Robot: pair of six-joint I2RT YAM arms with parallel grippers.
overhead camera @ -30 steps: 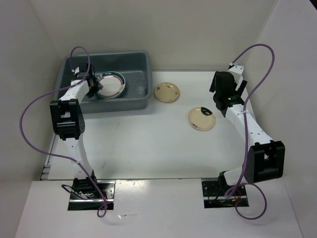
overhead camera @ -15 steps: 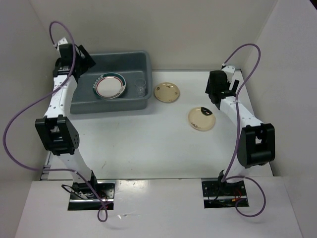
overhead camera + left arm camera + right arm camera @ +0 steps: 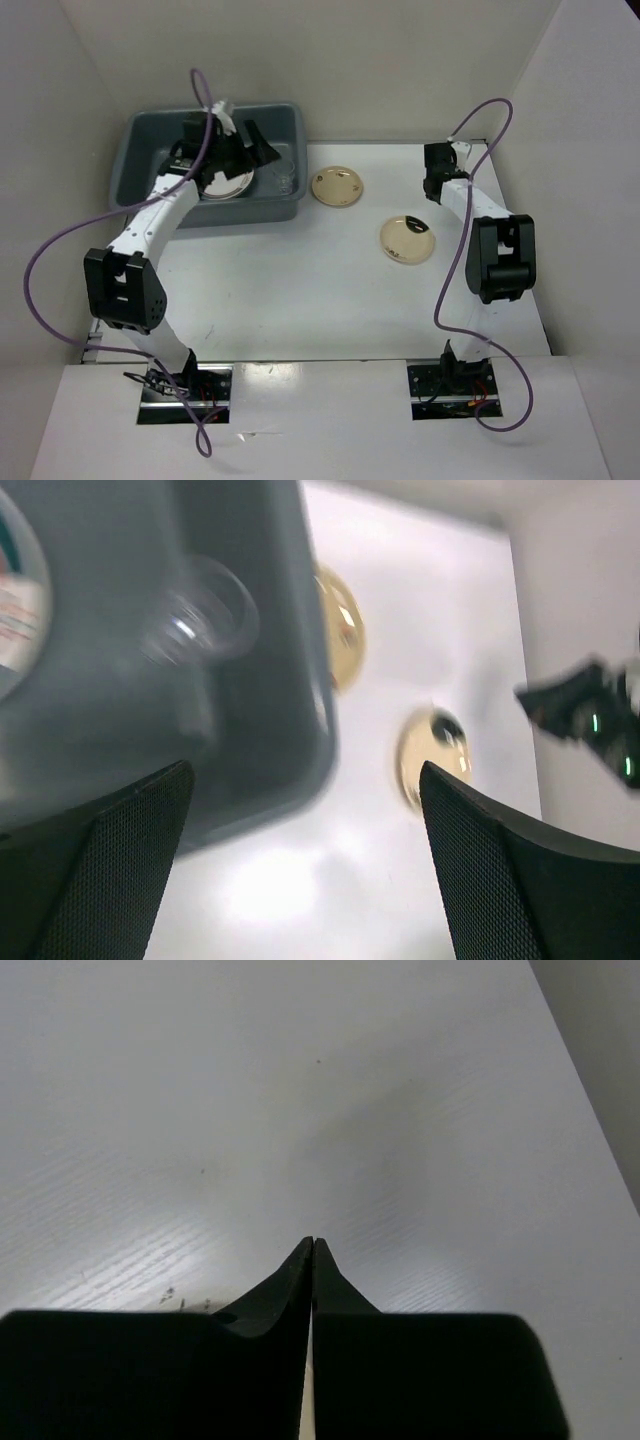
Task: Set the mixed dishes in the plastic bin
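Observation:
The grey plastic bin (image 3: 232, 212) stands at the back left. Inside it lie a patterned-rim plate (image 3: 228, 186), partly hidden by my left arm, and a clear cup (image 3: 286, 181). My left gripper (image 3: 262, 148) hangs open over the bin's right half, holding nothing. Its wrist view shows, blurred, the bin wall (image 3: 270, 700), the cup (image 3: 200, 610), the plate's edge (image 3: 14, 610) and my open left gripper (image 3: 305, 780). Two cream plates (image 3: 337, 186) (image 3: 408, 240) rest on the table, right of the bin. My right gripper (image 3: 434, 192) (image 3: 312, 1244) is shut on nothing, over bare table at the far right.
White walls enclose the table at the back and on both sides. The right arm is folded up close to the right wall, its purple cable (image 3: 480, 115) looping above. From the left wrist, the cream plates (image 3: 340, 625) (image 3: 430, 755) and the right arm (image 3: 590, 715) show.
My left arm has left the patterned plate in the bin, lifted to the bin's back-left corner, then swung right, open. My right gripper has closed and come down lower at the far right.

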